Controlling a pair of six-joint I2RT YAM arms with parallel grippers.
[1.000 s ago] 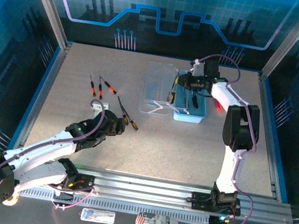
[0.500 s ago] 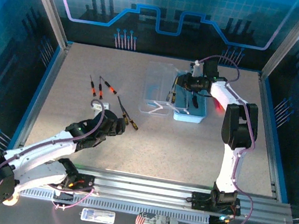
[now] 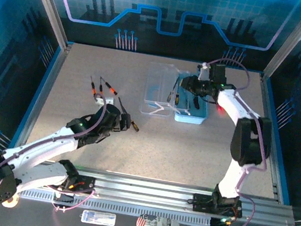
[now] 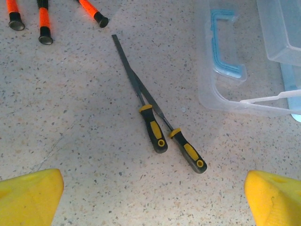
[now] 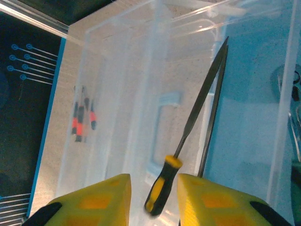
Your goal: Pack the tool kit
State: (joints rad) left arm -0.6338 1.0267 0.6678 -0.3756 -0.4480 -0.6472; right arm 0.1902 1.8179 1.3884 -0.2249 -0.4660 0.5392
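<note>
My right gripper [image 5: 154, 197] hangs open over the tool kit, a blue box [image 3: 198, 118] with its clear lid [image 3: 159, 86] swung open to the left. A yellow-and-black file [image 5: 162, 186] sits loose and blurred between the yellow fingers [image 5: 94, 202], its blade pointing toward the box's back edge. On the speckled table, my left gripper [image 4: 153, 195] is open above two more yellow-and-black files [image 4: 151, 127] that lie crossed; neither finger touches them. Three orange-handled screwdrivers [image 3: 101, 88] lie farther left.
The clear lid [image 4: 244, 70] with its blue handle lies right of the crossed files. Dark tools [image 3: 196, 102] rest inside the blue box. The orange screwdrivers [image 4: 44, 23] sit just beyond the left gripper's reach. Blue enclosure walls ring the table.
The right gripper has gone from shut to open, letting go of the file, and its arm shifted slightly right. The left gripper has moved forward over the two files.
</note>
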